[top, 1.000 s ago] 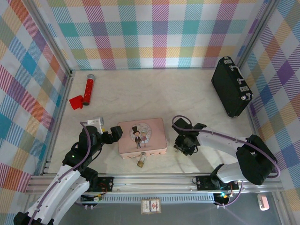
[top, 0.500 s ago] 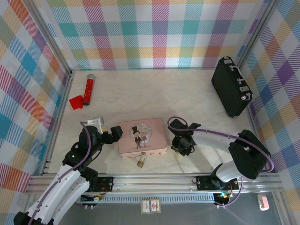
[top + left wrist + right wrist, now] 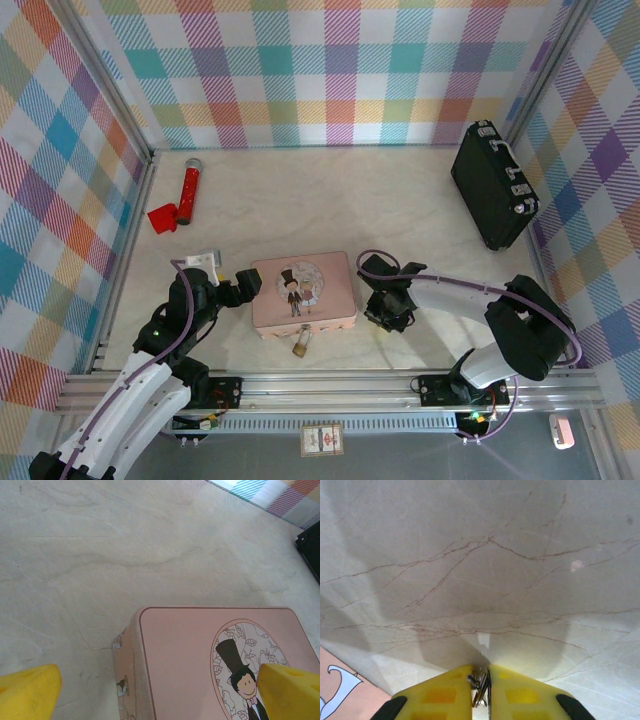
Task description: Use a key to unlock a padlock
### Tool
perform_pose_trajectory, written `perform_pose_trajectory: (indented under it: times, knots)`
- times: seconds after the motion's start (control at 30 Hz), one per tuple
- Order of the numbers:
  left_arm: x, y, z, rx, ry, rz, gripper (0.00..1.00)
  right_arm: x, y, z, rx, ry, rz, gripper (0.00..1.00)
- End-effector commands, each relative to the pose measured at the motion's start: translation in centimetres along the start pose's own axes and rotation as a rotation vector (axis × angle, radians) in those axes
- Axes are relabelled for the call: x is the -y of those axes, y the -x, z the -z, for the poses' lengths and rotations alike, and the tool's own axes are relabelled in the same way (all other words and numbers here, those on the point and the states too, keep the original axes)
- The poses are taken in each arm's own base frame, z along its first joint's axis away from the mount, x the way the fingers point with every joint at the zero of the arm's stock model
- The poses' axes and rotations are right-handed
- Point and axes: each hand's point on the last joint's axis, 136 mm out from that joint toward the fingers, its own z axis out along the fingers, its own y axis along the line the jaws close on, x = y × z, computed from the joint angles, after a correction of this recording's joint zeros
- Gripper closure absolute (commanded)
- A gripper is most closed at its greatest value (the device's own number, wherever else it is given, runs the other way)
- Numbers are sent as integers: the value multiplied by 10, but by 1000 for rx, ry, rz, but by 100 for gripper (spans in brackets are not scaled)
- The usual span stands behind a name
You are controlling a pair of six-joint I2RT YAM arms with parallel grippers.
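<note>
**Right pincer closing on the key beside the tin**

Over the last second the right gripper (image 3: 388,312) has moved only slightly leftward, toward the pink tin box (image 3: 325,272), and its jaws have been drawn almost together. In the right wrist view the key (image 3: 480,684) is seen between the yellow fingers (image 3: 440,695) at bottom centre, low over the table (image 3: 480,555). The pickup is still under way; the carry to the lock remains.

The key's long axis runs roughly up the frame, slightly tilted; which end leads cannot be told. The padlock (image 3: 299,346) lies at lower centre of the top view against the box's lower edge, long axis near vertical, shackle uppermost. The left gripper (image 3: 160,690) is held wide open astride the box's corner, unchanged.
</note>
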Motion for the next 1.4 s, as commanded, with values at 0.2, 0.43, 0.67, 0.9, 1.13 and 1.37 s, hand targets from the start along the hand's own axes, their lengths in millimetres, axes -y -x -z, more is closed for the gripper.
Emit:
perform_pose_trajectory:
  times: [0.2,0.43,0.67,0.9,1.13,1.37]
  knots:
    - [-1,-4,-4,-5,2,-4,0,3,5,10,45,-19,35,89]
    - [-2,-4,-5,-7,9,-6,0,-8,19,41,140,20,174,99]
    - [12,16,0,50,-35,2,0,-75,34,120,404,371,594,100]
    - [66,45,7,-23,-220,138,0,-142,-5,196,753,887,1068,100]
    - [91,45,9,-201,-194,160,7,-179,-25,196,976,961,1359,100]
    - [113,35,1,-284,-200,170,18,-201,-36,176,1100,915,1528,100]
